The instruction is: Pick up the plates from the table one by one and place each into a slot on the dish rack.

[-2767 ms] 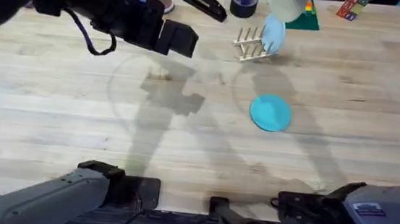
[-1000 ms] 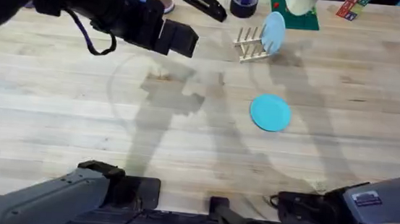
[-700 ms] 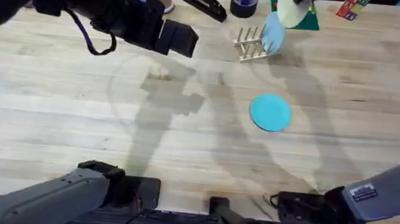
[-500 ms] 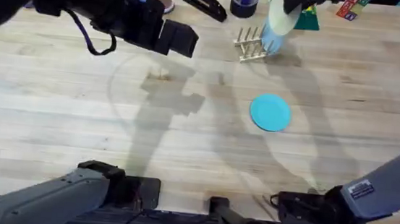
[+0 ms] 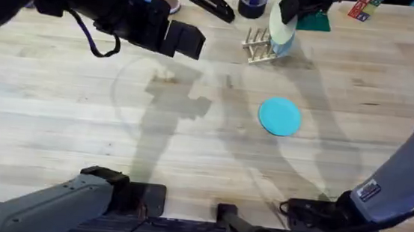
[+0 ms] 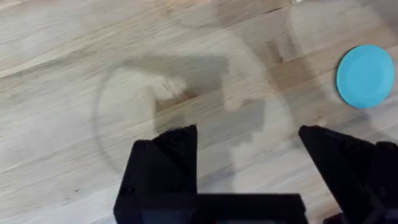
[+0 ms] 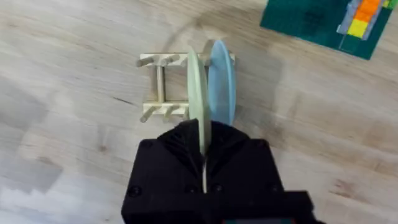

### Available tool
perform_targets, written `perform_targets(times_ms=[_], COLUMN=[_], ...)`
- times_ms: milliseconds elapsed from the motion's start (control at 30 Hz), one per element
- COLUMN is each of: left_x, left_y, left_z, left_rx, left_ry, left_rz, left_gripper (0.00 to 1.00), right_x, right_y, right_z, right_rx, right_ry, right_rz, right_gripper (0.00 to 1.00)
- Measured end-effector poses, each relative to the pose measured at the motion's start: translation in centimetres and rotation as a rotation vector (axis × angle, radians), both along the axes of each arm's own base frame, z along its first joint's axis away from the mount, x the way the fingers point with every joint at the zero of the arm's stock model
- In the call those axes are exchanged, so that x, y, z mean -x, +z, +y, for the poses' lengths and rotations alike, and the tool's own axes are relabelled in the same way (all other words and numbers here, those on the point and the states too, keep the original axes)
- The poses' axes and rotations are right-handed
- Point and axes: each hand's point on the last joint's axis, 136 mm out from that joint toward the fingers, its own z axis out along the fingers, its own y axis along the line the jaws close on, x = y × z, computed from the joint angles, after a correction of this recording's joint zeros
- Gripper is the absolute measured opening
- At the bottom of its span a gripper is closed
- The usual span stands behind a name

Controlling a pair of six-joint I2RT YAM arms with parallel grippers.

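Pale wood plank tabletop [image 5: 63, 126] carries everything. My left arm hangs high over its far left; the left gripper [image 6: 249, 168] has its black fingers [image 6: 165, 162] wide apart, nothing between them, bare wood below.

My right arm reaches across to the far side. The right gripper [image 7: 204, 146] is clamped on the rim of the pale cream-yellow round plastic plate [image 7: 196, 87], held on edge directly over the small light-wood dish rack with thin upright pegs [image 7: 158, 87].

A paler light-blue plate [image 7: 221, 78] already stands in the rack, just beside the cream one.

The turquoise round plastic plate [image 5: 279, 115] lies flat on the tabletop, near the middle, well apart from the rack.

Step in hand, as I judge it: seating the cream plate in a slot. I cannot tell whether its lower edge has reached the pegs. Next move calls for a straight descent into the free gap next to the blue plate, keeping the plate upright, then letting go. The turquoise plate remains.
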Motion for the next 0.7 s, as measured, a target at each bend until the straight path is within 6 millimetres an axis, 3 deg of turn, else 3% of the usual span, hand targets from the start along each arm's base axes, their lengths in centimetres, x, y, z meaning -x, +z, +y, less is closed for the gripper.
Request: perform_targets(times_ms=[700], left_x=[0.0], left_y=[0.0], left_z=[0.0], left_rx=[0.0], left_ry=[0.0], left_rz=[0.0], left_gripper=[0.995], right_x=[-0.8], right_y=[-3.1], right_z=[0.2], right_rx=[0.026], right_ry=[0.032], right_rz=[0.044], right_gripper=[0.031])
